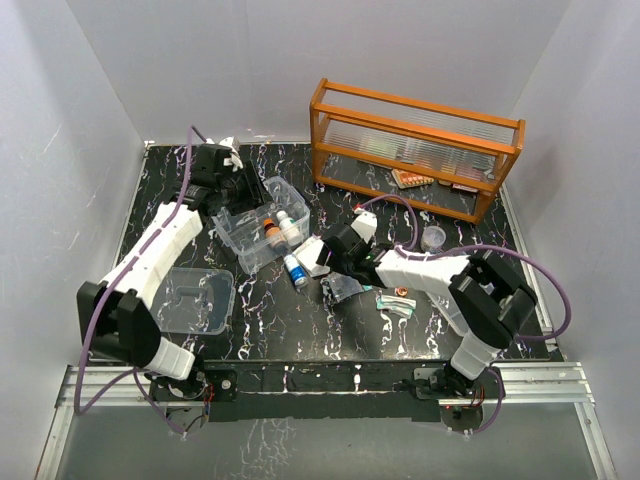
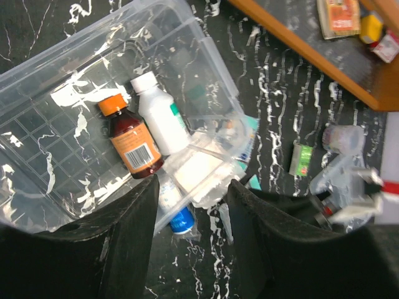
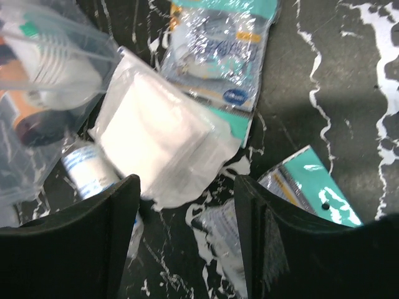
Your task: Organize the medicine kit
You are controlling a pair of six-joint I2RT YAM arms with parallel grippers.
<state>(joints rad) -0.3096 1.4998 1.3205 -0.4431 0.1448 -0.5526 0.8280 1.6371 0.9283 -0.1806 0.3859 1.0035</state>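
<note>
Medicine kit [image 2: 43, 134] sits just ahead of parted left fingers [image 2: 124, 249]; right fingers [image 3: 118, 237], also parted, straddle a white packet [image 3: 156, 137].

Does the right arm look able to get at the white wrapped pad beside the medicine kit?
Probably yes. The right hand is open with the white wrapped pad directly ahead of it, nothing on top of the pad. The medicine kit and a small bottle crowd one side.
</note>
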